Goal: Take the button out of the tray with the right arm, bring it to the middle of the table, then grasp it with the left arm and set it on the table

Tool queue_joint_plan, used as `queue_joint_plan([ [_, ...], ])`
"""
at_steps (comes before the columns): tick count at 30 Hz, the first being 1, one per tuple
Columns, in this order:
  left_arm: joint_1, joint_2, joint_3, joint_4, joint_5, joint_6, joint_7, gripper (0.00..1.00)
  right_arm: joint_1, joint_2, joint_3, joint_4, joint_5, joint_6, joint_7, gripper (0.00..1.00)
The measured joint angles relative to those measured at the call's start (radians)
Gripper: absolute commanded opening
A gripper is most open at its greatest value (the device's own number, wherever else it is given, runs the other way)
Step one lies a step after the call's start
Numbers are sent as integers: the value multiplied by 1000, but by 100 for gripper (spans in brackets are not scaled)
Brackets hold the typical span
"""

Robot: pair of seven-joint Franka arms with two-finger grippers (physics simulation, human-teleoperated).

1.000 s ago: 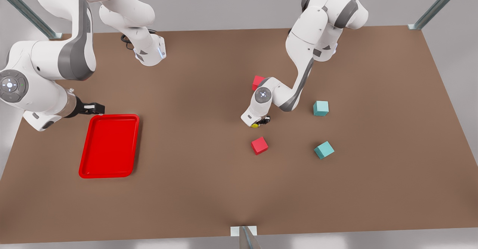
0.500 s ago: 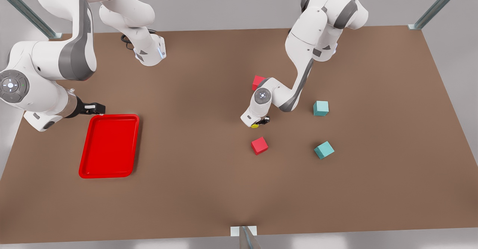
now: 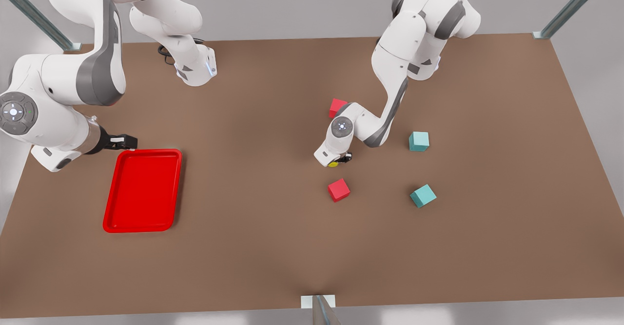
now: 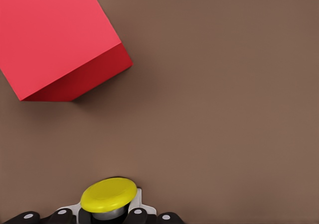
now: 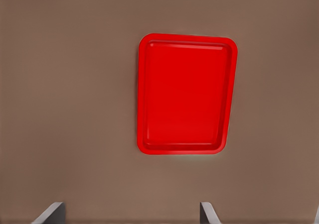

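Note:
The button (image 3: 333,163) has a yellow cap and sits low over the brown table (image 3: 253,120) near its middle. My left gripper (image 3: 341,159) is shut on it. In the left wrist view the yellow cap (image 4: 108,194) shows between the dark fingers (image 4: 62,215) of the left gripper (image 4: 107,218). The red tray (image 3: 143,190) lies at the front view's left with nothing in it. My right gripper (image 3: 122,142) hovers just beyond the tray's far rim, open. In the right wrist view the tray (image 5: 187,93) lies ahead of the widely spread fingertips (image 5: 52,211).
A red cube (image 3: 338,189) sits just in front of the button, large in the left wrist view (image 4: 60,40). Another red cube (image 3: 336,106) lies behind the left arm. To the right are two teal cubes (image 3: 419,141) (image 3: 422,195).
The left arm's wrist has sunk slightly toward the table with the button held. The right arm has stayed where it was.

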Motion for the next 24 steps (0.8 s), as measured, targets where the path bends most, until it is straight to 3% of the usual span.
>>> queue_joint_plan([
  [16, -10, -33, 19, 53, 0, -75, -47, 42, 7, -1, 1, 0, 1, 0, 0, 100],
  [20, -175, -43, 204, 138, 17, -159, -196, 42, 8, -2, 1, -1, 1, 0, 0, 100],
  [24, -282, -19, 260, 236, 184, -385, -448, 42, 7, -1, 2, -1, 0, 0, 0, 100],
])
